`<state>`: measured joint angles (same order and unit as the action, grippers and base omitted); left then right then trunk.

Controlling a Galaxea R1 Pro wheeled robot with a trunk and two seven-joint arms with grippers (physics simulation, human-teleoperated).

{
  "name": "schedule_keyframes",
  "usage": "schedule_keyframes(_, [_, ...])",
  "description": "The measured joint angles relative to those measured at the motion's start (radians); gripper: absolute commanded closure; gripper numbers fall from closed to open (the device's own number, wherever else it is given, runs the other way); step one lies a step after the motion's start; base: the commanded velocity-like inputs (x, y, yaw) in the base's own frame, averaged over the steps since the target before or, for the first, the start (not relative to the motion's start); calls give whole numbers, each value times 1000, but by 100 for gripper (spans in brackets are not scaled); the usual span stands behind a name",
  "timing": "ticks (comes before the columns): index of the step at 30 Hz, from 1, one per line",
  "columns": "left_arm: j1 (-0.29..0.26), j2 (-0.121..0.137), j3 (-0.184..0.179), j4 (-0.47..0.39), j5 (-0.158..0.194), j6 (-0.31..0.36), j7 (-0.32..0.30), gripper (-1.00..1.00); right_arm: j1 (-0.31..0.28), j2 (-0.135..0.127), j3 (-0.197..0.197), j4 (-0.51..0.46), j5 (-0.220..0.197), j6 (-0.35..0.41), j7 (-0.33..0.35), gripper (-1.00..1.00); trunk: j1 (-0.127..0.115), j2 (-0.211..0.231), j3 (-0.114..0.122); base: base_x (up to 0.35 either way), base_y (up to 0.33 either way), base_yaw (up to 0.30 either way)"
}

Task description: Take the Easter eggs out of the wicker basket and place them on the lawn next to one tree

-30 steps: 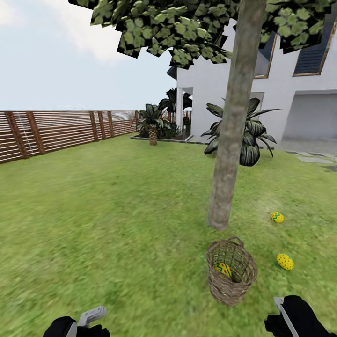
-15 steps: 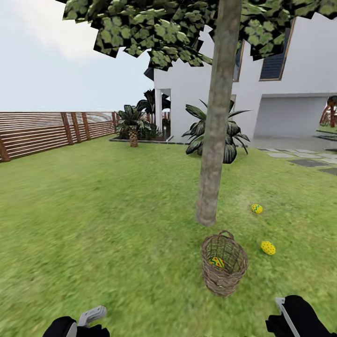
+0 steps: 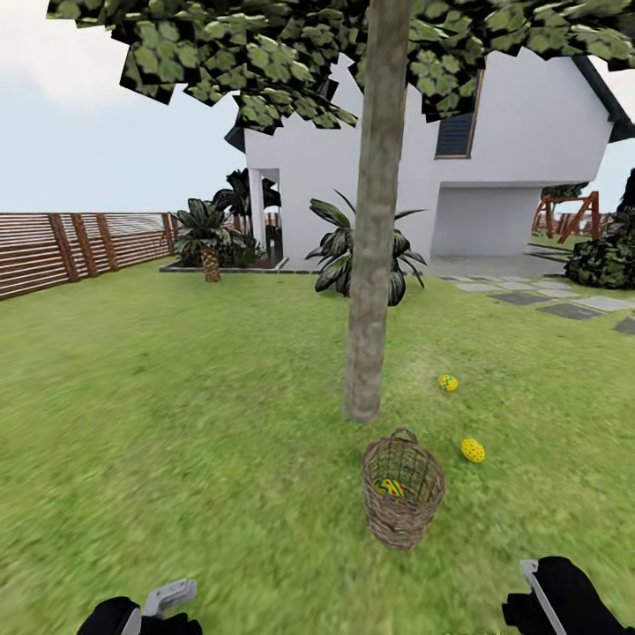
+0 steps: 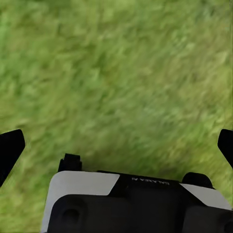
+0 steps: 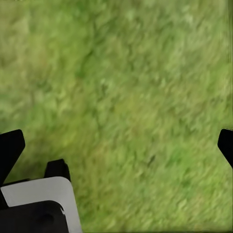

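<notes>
In the head view, the wicker basket (image 3: 403,500) stands upright on the lawn (image 3: 176,397), just in front of the tree (image 3: 375,220) and slightly to its right. One Easter egg (image 3: 390,487) lies inside the basket. Two more lie on the grass to the right of the trunk: the nearer egg (image 3: 473,450) beside the basket, the farther egg (image 3: 448,382) close to the foot of the tree. Behind stand the white house (image 3: 529,150), a slatted wooden fence (image 3: 79,247), a short palm (image 3: 209,240) and grey stepping stones (image 3: 547,304). Compared with the picture half a second back, the whole scene has slid leftward and the basket and tree look a little smaller and farther off; that is the camera moving, since eggs, basket and trunk keep the same places relative to each other. Both arms show low at the frame's bottom edge as before.

In the left wrist view, the left gripper (image 4: 116,145) hangs over bare grass, its dark fingertips (image 4: 9,148) wide apart with nothing between them.

In the right wrist view, the right gripper (image 5: 116,145) likewise sits above grass, fingertips (image 5: 9,145) spread wide and empty.
</notes>
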<state>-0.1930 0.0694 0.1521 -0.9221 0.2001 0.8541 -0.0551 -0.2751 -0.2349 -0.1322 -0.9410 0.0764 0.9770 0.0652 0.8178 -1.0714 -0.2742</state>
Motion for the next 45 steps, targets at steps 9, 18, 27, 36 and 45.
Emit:
schedule_keyframes(9, [0,39,1,-4,1,2,0,-100,0,-6,1,0,0,-1,0,-100,0,0,0,113,104,-300])
schedule_keyframes(18, [0,32,-6,5,0,-1,0,-100,0,-6,1,0,0,-1,0,-100,0,0,0,28,210,-300])
schedule_keyframes(27, [0,36,-4,5,0,0,0,-100,0,-6,1,0,0,-1,0,-100,0,0,0,0,117,-300])
schedule_keyframes(36, [0,40,-3,-2,1,1,-1,-100,0,-6,1,0,0,-1,0,-100,0,0,0,0,2,-300])
schedule_keyframes(45, [0,35,-4,0,1,0,1,-100,0,-6,1,0,0,-1,0,-100,0,0,0,0,0,-300])
